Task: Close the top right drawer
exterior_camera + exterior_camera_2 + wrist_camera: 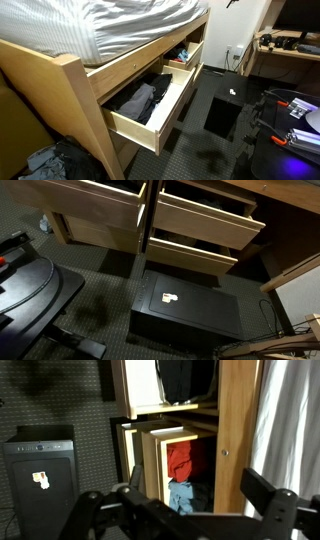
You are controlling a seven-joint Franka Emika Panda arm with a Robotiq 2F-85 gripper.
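Note:
The top right drawer [186, 58] is pale pine and stands pulled out of the bed frame, with small colourful things inside. In an exterior view its flat front [205, 216] juts out above a lower drawer front. In the wrist view, which is turned sideways, it shows red and blue items inside [180, 468]. My gripper [178, 497] is open and empty, its dark fingers spread wide in the foreground, some way short of the drawer. The tip of the gripper is seen at the top edge of one exterior view.
A like pale drawer with dark clothes [148, 106] is pulled far out beside it, also in the wrist view [186, 380]. A black box [225, 105] stands on the dark floor before the drawers [190, 308] [40, 460]. A striped mattress [130, 25] lies above.

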